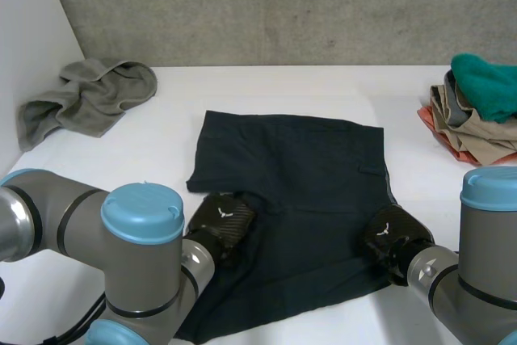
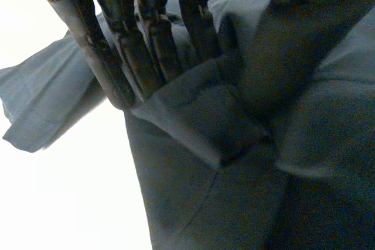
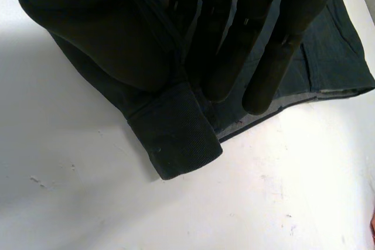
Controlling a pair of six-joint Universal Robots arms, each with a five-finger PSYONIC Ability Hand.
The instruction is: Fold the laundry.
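Head view: dark navy cloth garment (image 1: 299,191) spread over the middle of the white table (image 1: 266,86), far edge flat, near edge rumpled. Black left hand (image 1: 222,224) at the garment's left edge, part way along it; black right hand (image 1: 392,240) at the near right corner. Left wrist view: fingers (image 2: 114,57) and thumb closed on a raised fold of the garment (image 2: 205,121), cloth pinched between them. Right wrist view: right hand (image 3: 269,57) clamped on the garment (image 3: 176,139) as well, thumb on one side of a ribbed hem, fingers on the other, hem corner lying on the table just past the fingertips. Crumpled grey towel (image 1: 89,94) at the table's far left; heap of teal, tan and orange clothes (image 1: 477,107) at the far right, both well apart from the garment.
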